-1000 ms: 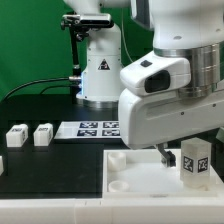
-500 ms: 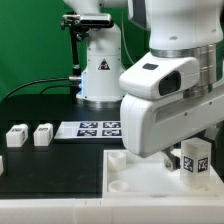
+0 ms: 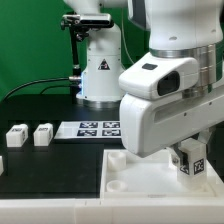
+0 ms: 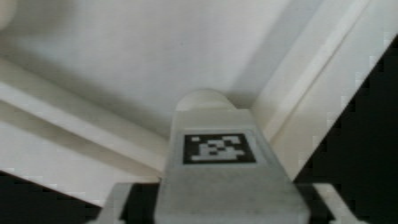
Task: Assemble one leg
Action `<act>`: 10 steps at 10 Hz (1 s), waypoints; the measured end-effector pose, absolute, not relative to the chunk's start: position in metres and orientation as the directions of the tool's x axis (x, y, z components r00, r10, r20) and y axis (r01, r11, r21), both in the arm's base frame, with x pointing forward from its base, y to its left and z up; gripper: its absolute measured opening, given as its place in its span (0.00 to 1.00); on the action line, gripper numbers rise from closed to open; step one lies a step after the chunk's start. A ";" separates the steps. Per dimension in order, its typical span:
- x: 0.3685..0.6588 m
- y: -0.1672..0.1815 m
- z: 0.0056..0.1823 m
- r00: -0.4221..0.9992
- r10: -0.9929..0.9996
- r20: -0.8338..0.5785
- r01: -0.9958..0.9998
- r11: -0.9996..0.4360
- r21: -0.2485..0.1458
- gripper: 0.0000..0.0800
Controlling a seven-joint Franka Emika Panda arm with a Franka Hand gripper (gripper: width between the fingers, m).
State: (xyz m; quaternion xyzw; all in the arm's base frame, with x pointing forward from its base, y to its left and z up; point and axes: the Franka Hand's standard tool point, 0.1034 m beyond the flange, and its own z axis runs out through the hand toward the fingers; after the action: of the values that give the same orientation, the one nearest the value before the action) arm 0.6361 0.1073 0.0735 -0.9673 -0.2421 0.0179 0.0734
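The leg [image 3: 189,160], a small white block with a black-and-white marker, stands upright at the right corner of the large flat white square piece [image 3: 140,170]. In the wrist view the leg [image 4: 221,150] fills the middle, rounded end pointing away. My gripper [image 3: 186,150] has come down over it from above, mostly hidden behind the arm's white body. My gripper [image 4: 222,205] has one finger on each side of the leg, with both fingers pressed against it. Two more legs [image 3: 17,136] [image 3: 43,134] lie at the exterior view's left.
The marker board [image 3: 95,128] lies on the black table behind the square piece. A white robot base [image 3: 98,70] stands at the back. A round socket [image 3: 119,184] shows in the square piece's near left corner. The table's front edge is close below.
My gripper has turned and closed on the leg. The leg has barely shifted.
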 end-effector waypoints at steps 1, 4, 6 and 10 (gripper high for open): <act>0.636 0.107 0.073 0.881 0.474 0.001 0.469 -0.871 -0.151 0.36; 0.636 0.111 0.073 0.994 0.098 -0.045 0.091 -0.986 -0.140 0.36; 0.636 0.111 0.072 0.977 -0.197 -0.086 -0.206 -0.971 -0.121 0.36; 0.636 0.112 0.072 0.739 -0.661 -0.131 -0.671 -0.739 -0.060 0.36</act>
State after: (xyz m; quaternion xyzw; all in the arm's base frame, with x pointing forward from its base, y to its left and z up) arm 0.6365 0.1118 0.0720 -0.9311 0.3576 0.0505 0.0514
